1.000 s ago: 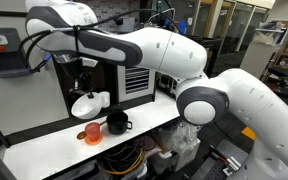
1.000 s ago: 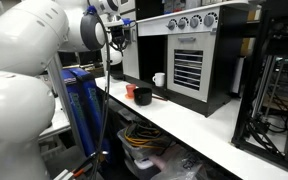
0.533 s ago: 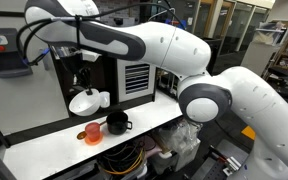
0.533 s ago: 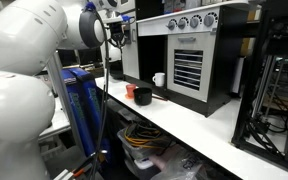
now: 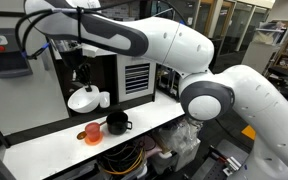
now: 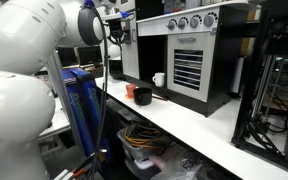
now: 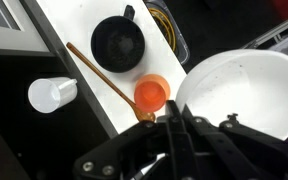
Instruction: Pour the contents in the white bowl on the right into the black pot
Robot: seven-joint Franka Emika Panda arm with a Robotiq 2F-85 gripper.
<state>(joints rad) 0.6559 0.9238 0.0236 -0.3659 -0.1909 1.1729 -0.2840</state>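
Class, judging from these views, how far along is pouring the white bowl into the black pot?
Done: the gripper grips the white bowl by its rim, raised off the counter. In hand: it hangs beside, not over, the black pot. Left: move it above the pot and tip.

I'm seeing open air above the black pot (image 7: 119,42); the orange cup (image 7: 151,95) is crowding just beside it.
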